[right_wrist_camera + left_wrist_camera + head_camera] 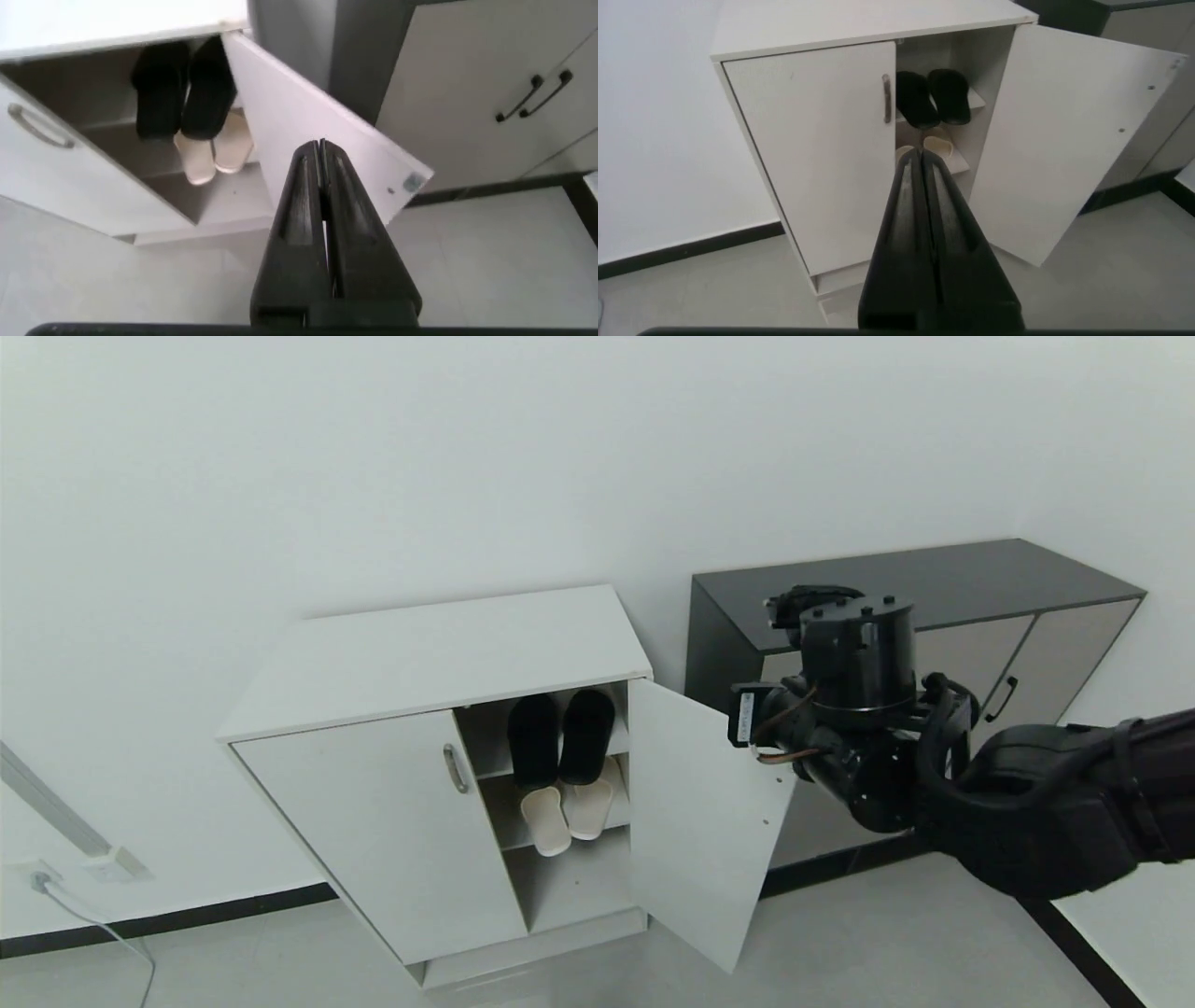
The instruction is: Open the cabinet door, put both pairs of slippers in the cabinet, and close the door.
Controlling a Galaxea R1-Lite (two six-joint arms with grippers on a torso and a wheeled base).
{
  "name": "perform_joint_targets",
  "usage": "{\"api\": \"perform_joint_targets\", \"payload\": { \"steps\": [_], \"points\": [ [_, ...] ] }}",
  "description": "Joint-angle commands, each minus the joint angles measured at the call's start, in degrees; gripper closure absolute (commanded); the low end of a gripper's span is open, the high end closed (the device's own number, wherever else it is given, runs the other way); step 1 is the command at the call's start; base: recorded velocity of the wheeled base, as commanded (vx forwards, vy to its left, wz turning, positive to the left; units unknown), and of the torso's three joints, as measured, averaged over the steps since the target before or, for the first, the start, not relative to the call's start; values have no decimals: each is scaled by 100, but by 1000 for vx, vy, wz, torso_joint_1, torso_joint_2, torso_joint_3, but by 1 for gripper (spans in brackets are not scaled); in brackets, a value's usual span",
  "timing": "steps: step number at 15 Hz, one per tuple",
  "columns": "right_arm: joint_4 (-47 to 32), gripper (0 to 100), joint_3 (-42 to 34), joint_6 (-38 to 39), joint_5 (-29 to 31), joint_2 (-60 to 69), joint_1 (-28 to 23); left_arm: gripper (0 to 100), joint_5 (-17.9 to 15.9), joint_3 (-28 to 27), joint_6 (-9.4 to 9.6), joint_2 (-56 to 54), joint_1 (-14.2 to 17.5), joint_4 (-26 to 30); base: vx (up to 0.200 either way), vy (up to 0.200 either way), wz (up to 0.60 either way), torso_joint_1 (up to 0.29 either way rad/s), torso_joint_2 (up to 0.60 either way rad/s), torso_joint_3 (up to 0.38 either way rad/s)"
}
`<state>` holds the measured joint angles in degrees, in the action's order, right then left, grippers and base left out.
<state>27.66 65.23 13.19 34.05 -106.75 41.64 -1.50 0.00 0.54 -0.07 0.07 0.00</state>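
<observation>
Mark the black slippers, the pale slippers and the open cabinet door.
Black soft slippers (pixel 534 739): head view, middle of the left slipper, upper shelf.
Cream flat slippers (pixel 546 819): head view, middle of the left slipper, shelf below.
Open white cabinet door (pixel 700 821): head view, middle of its inner face.

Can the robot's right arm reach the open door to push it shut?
Probably yes. The right gripper, shut, sits close by the open door, nothing between them. The black slippers and white slippers sit inside, out of its way.
</observation>
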Motion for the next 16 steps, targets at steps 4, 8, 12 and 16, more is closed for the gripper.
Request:
{"api": "perform_joint_targets", "payload": {
  "steps": [4, 8, 12, 16],
  "points": [
    [-85, 100, 912, 26, -425, -1032, -948, 100, 1, 0, -1, 7, 1, 0, 0, 0, 0, 0, 0, 0],
    [-85, 100, 1211, 34, -478, -1533, -1106, 100, 1, 0, -10, 7, 1, 0, 0, 0, 0, 0, 0, 0],
    [-77, 100, 1343, 52, -663, -1840, -1308, 100, 1, 0, -10, 7, 1, 0, 0, 0, 0, 0, 0, 0],
    [-85, 100, 1448, 96, -680, -2007, -1413, 100, 1, 0, -18, 7, 1, 0, 0, 0, 0, 0, 0, 0]
  ]
}}
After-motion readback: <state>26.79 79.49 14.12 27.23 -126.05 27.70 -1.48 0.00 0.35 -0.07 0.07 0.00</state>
